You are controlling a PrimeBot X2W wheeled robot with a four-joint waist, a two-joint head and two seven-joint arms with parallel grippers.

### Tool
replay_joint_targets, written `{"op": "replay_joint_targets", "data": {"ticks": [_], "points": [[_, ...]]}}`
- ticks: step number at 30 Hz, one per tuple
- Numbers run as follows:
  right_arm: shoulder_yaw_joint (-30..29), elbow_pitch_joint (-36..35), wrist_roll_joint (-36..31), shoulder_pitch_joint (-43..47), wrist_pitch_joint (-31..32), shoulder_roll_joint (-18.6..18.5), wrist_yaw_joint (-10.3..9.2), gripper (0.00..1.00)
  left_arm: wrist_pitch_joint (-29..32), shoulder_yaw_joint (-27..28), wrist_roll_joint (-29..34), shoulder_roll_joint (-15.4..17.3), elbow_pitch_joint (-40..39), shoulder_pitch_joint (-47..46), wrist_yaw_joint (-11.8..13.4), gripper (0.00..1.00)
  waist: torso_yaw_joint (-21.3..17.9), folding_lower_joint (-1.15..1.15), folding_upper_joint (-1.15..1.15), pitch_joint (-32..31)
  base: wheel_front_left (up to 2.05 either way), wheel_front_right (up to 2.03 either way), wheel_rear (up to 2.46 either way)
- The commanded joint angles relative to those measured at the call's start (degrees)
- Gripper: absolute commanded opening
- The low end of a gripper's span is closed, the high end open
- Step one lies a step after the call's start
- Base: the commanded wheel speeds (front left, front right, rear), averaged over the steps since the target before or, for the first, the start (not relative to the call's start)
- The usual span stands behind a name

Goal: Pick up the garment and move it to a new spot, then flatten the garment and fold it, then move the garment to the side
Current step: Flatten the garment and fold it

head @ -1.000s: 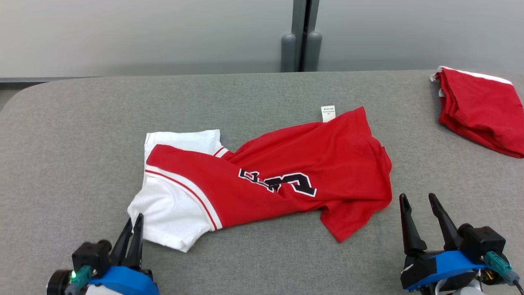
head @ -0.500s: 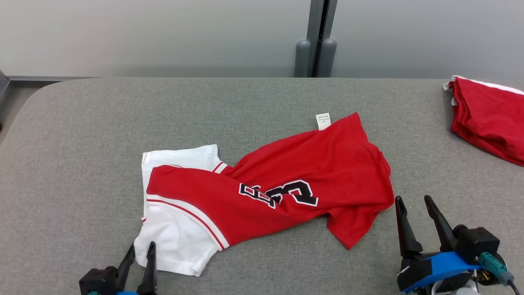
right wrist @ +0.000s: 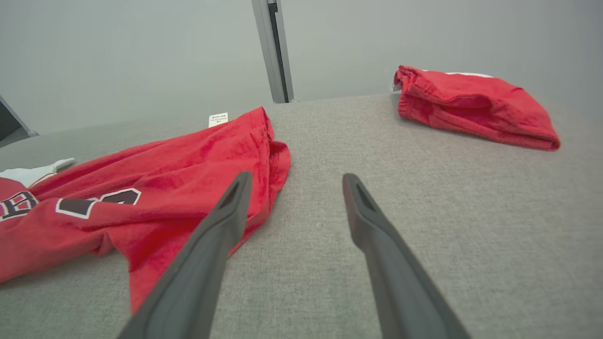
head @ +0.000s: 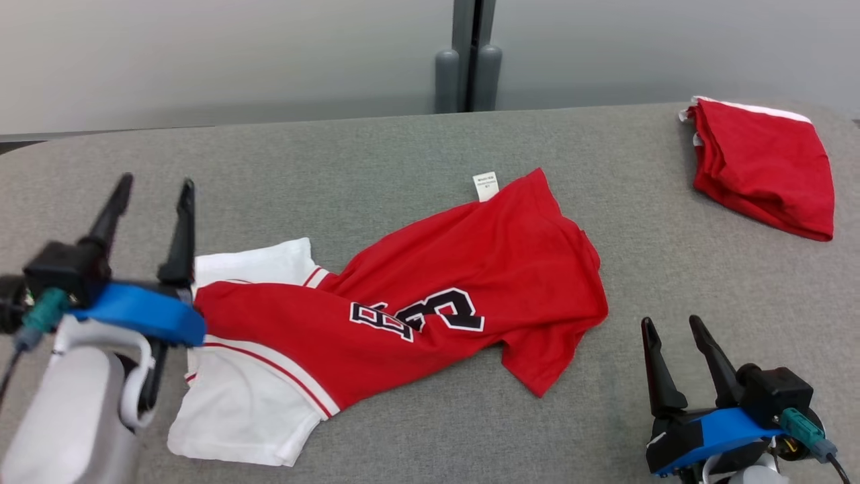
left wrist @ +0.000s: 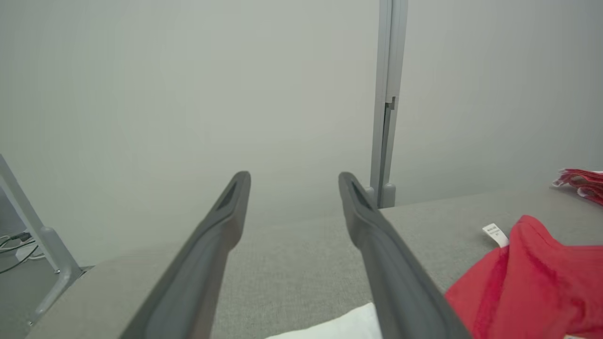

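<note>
The garment (head: 416,296) is a red and white jersey with dark lettering, lying crumpled across the middle of the grey table (head: 376,148); its red body (right wrist: 141,188) and white tag (left wrist: 494,234) show in the wrist views. My left gripper (head: 154,191) hovers raised over the jersey's white left end, open and empty, fingers (left wrist: 377,235) spread apart above the white cloth. My right gripper (head: 672,329) rests low at the front right, open and empty, just right of the jersey's red hem.
A second red garment (head: 759,165) lies folded at the table's far right corner, also seen as a red bundle (right wrist: 471,106). A grey post (head: 468,60) stands behind the table against the wall. Bare grey surface lies between the two garments.
My left gripper has opened, letting go of the jersey's white end, and has risen up and away from it. The head camera has shifted. The right gripper stays put.
</note>
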Motion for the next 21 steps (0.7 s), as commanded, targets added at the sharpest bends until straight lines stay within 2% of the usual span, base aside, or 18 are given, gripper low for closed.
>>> {"op": "replay_joint_targets", "data": {"ticks": [1, 6, 12, 21], "points": [[0.0, -0.2, 0.1, -1.1, -0.2, -0.2, 0.01, 1.0, 0.6, 0.7, -0.6, 0.6, 0.4, -2.8, -0.3, 1.0, -0.6, 0.0, 0.0, 0.4, 0.0, 0.0, 0.0], [0.0, -0.4, 0.7, -2.0, -0.2, -0.2, 0.01, 1.0, 5.5, 1.9, -1.2, 5.2, 5.2, -9.2, -1.1, 1.0, -3.4, 0.0, 0.0, 2.7, 0.0, 0.0, 0.0], [-0.4, -0.5, 1.2, -3.0, -0.2, -0.2, 0.01, 1.0, 12.9, 1.1, -4.3, 8.4, 12.7, -12.4, -2.4, 1.0, -5.5, 0.0, 0.0, 5.5, 0.0, 0.0, 0.0], [-0.7, -1.3, 1.1, -4.7, -0.2, -0.2, 0.01, 1.0, 20.9, -5.2, -13.3, 8.7, 22.1, -13.6, -2.9, 1.0, -6.5, 0.0, 0.0, 8.7, 0.0, 0.0, 0.0]]}}
